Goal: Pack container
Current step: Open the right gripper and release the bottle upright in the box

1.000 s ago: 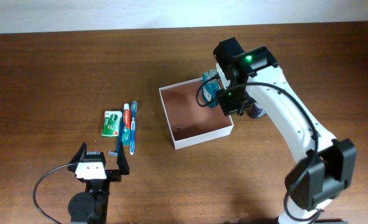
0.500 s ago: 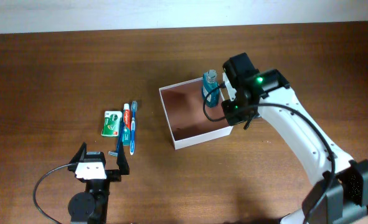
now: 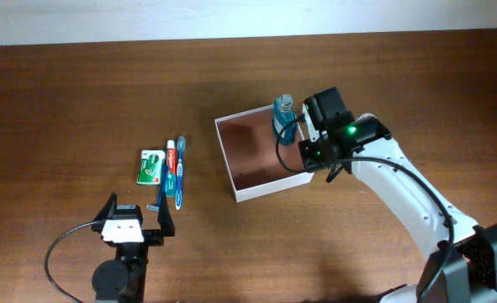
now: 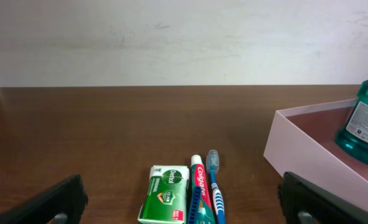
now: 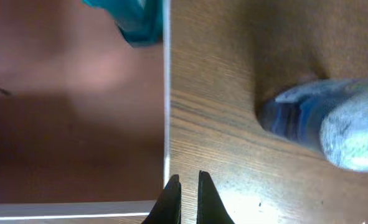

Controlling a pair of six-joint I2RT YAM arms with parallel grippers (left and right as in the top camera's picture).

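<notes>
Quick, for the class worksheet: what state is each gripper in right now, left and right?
Left gripper: open, holding nothing.
Right gripper: shut, nothing held between its tips.

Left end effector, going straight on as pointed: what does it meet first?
Unclear; the green packet and toothpaste tube lie ahead in the view from the open left end effector, but its height over them is unclear, so whether it would meet them or pass over them can't be told.

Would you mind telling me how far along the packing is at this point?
Done: the teal bottle stands inside the container. In hand: nothing; the right gripper, fingers shut, is empty beside it; the left gripper is open. Left: green packet, toothpaste and toothbrush lie on the table.
</notes>
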